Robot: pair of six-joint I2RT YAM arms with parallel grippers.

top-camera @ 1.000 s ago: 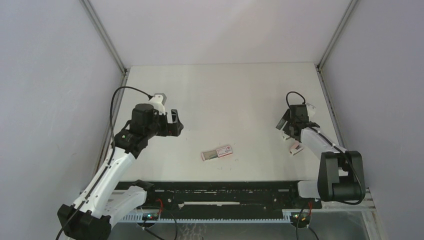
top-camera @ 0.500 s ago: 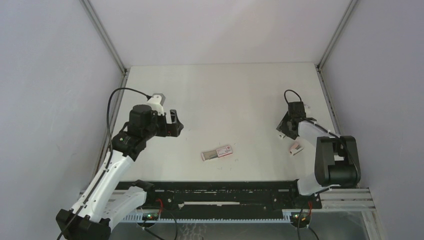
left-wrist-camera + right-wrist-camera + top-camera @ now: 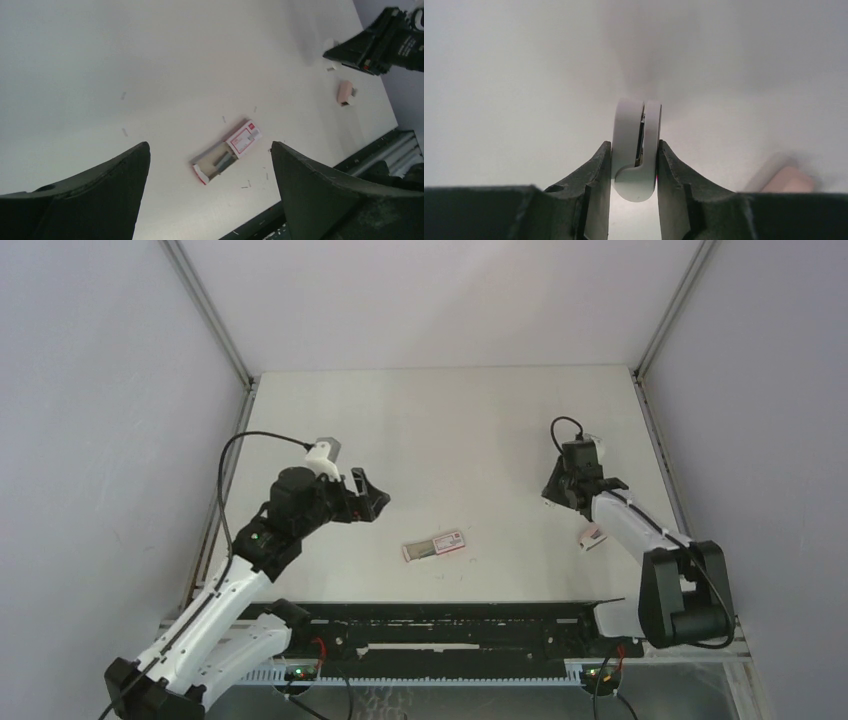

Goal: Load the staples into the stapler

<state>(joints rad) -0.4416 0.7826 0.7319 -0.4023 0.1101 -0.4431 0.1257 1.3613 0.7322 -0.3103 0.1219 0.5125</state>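
The stapler (image 3: 636,150) is small and white, and it stands on edge between the fingers of my right gripper (image 3: 634,144), which is shut on its two sides. In the top view that gripper (image 3: 556,490) is at the right of the table and hides the stapler. The staples box (image 3: 434,545) is red and white and lies open near the table's front middle, with a grey strip of staples (image 3: 225,160) showing in its tray. My left gripper (image 3: 210,145) hangs open above and to the left of the box (image 3: 227,152), holding nothing.
A small pink and white object (image 3: 590,537) lies on the table just right of my right gripper, also seen in the right wrist view (image 3: 784,177). Several loose staples are scattered around the box. A black rail (image 3: 430,625) runs along the table's near edge.
My right gripper has closed onto the white stapler and shifted a little left. My left arm has swung right, toward the staples box, still open.
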